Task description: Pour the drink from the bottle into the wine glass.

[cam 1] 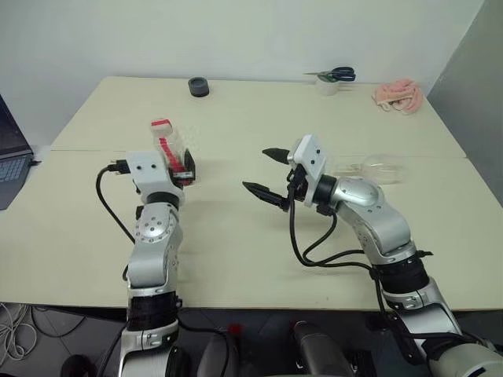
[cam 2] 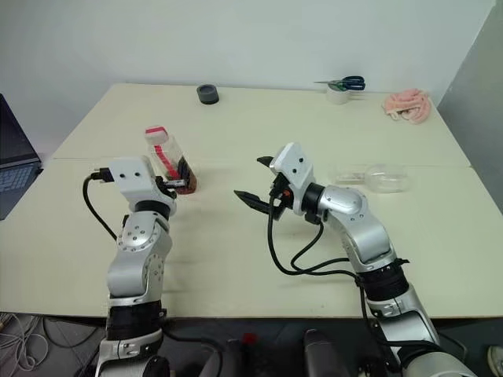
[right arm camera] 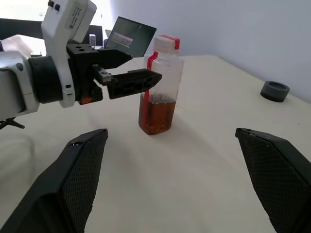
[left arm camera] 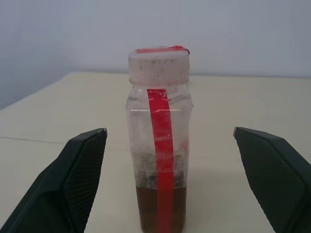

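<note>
We read the step in hand as the grasp of the bottle point(left arm camera: 159, 141), which stands upright on the table point(cam 1: 236, 243) toward our left side, its cap point(left arm camera: 158, 63) on and a shallow layer of the drink point(right arm camera: 156, 116) in the bottom. Our left gripper point(left arm camera: 170, 179) is level with it, jaws spread wide and empty, with one black finger to each side of the bottle and neither touching it. To do this well, we should carry the fingers further along the bottle's sides so the pads meet the flat faces of the body at about mid-height, below the wide neck, then close squarely (a grip near the cap would likely tip it). Our right gripper point(cam 1: 269, 173) hangs near the table's middle, also wide open and holding nothing, and points toward the bottle; it looks well placed to deal with the cap, which must come off before any pouring. The wine glass point(cam 2: 369, 178) appears to lie on its side on the table to our right, well apart from the bottle, so we judge it needs standing upright first.
</note>
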`<state>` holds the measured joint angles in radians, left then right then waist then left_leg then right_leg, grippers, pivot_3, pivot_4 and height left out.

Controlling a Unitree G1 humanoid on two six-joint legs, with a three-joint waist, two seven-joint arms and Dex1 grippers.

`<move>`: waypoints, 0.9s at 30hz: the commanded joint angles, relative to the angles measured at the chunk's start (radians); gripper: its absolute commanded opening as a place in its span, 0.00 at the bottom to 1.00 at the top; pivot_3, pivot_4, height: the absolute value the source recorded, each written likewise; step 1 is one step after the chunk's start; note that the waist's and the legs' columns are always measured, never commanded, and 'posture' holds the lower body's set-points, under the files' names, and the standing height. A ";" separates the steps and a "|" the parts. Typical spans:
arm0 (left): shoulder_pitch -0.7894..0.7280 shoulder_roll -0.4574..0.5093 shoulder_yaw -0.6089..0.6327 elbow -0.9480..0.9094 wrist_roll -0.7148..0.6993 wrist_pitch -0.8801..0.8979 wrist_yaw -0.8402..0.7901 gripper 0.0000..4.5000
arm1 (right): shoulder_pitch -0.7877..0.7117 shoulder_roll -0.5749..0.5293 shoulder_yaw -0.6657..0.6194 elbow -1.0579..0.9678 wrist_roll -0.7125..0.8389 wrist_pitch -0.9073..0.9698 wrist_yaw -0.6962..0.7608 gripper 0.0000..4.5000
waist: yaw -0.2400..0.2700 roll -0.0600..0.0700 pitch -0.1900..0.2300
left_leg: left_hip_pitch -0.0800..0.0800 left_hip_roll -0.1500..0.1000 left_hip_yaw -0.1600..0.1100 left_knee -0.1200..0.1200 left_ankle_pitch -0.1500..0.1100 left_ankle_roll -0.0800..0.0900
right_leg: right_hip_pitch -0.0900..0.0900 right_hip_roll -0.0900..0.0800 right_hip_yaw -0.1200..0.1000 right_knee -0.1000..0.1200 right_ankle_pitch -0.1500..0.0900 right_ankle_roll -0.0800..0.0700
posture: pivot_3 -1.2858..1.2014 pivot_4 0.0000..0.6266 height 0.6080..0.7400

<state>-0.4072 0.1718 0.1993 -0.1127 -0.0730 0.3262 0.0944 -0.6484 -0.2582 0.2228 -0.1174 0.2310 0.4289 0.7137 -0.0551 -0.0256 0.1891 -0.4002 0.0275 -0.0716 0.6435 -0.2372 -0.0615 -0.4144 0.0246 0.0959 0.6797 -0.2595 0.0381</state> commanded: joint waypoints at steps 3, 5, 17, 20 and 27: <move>-0.060 0.029 0.008 0.051 0.017 -0.050 -0.005 1.00 | 0.005 -0.009 0.004 -0.087 0.016 0.025 0.009 1.00 | 0.000 0.000 0.000 | 0.000 0.000 0.000 0.000 0.000 0.000 | 0.000 0.000 0.000 0.000 0.001 -0.001 | 0.52 0.24 1.00; -0.076 0.036 0.016 0.072 0.013 -0.055 -0.004 1.00 | 0.012 -0.010 0.004 -0.098 0.016 0.035 0.004 1.00 | 0.000 0.000 0.000 | 0.000 0.000 -0.001 0.000 0.000 0.000 | 0.000 0.000 -0.001 0.000 0.001 -0.001 | 0.52 0.24 1.00; -0.168 0.084 0.044 0.253 -0.034 -0.125 -0.089 1.00 | 0.026 -0.007 0.003 -0.124 0.018 0.081 -0.006 1.00 | 0.000 0.000 0.000 | 0.000 0.000 -0.001 0.000 0.000 0.000 | 0.000 0.000 -0.001 0.000 0.000 0.000 | 0.52 0.24 1.00; -0.194 0.097 0.047 0.302 -0.039 -0.156 -0.113 1.00 | 0.029 -0.005 0.003 -0.132 0.019 0.091 -0.013 1.00 | 0.000 0.000 0.000 | 0.000 0.000 -0.001 0.000 0.000 0.000 | 0.000 0.000 -0.001 0.000 0.000 0.000 | 0.52 0.24 1.00; -0.242 0.117 0.054 0.402 -0.056 -0.186 -0.151 1.00 | 0.037 -0.006 0.003 -0.145 0.025 0.110 -0.022 1.00 | 0.000 0.000 0.000 | 0.000 0.000 -0.001 0.000 0.000 0.000 | 0.000 0.000 -0.001 0.000 0.000 0.000 | 0.52 0.24 1.00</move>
<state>-0.6259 0.2753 0.2455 0.2945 -0.1197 0.1659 -0.0487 -0.6078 -0.2643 0.2303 -0.2173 0.2442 0.5370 0.6951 -0.0555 -0.0256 0.1891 -0.4004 0.0275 -0.0726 0.6434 -0.2372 -0.0616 -0.4144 0.0244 0.0946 0.6798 -0.2593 0.0378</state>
